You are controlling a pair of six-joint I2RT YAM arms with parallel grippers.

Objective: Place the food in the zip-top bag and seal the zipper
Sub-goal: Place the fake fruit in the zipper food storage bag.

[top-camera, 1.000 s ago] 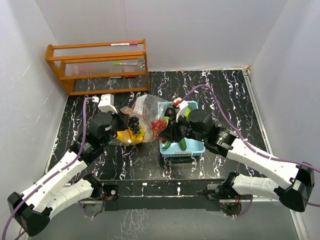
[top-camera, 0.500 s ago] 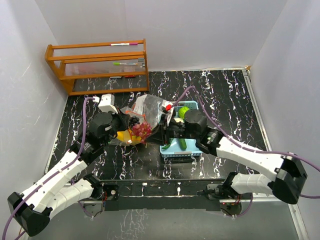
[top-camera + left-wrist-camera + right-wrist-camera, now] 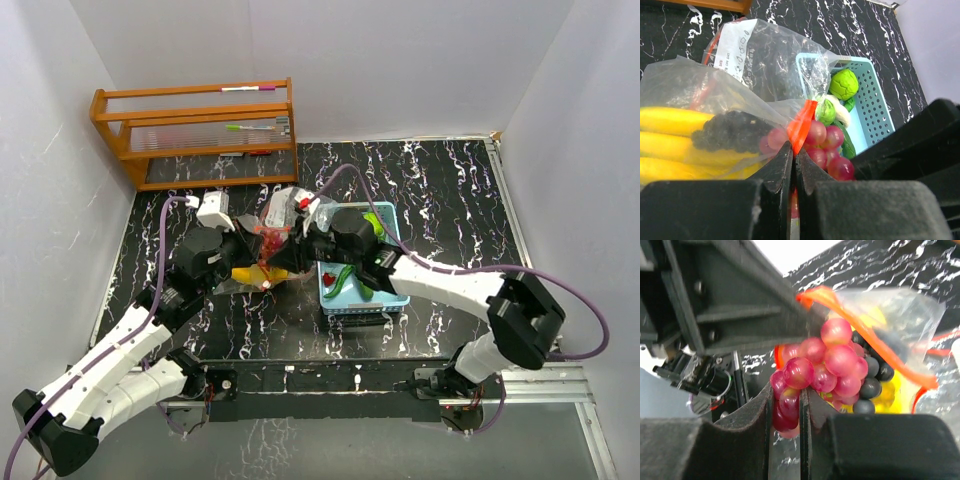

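My left gripper (image 3: pixel 262 258) (image 3: pixel 794 150) is shut on the red-orange zipper strip (image 3: pixel 802 120) of a clear bag (image 3: pixel 685 85) and holds its mouth up. Yellow pieces (image 3: pixel 670 120) and a dark grape bunch (image 3: pixel 727 131) show through that bag. My right gripper (image 3: pixel 290 255) (image 3: pixel 802 400) is shut on a bunch of red grapes (image 3: pixel 827 360) (image 3: pixel 827 147) right at that mouth, by the strip (image 3: pixel 875 342). More of the same clear bag (image 3: pixel 775 60) (image 3: pixel 290 208) with a white label lies just behind. Lime-green balls (image 3: pixel 843 84) and a green pepper piece (image 3: pixel 345 277) lie in the blue basket (image 3: pixel 396 297).
The blue basket (image 3: pixel 872 100) stands right of the bag, under my right arm, with a small red piece (image 3: pixel 328 277) in it. A wooden rack (image 3: pixel 195 130) stands at the back left. White walls close in the black marbled table (image 3: pixel 450 180).
My right gripper has carried the red grapes left, from over the basket to the mouth of the bag held by my left gripper. The left gripper has stayed shut on the strip.
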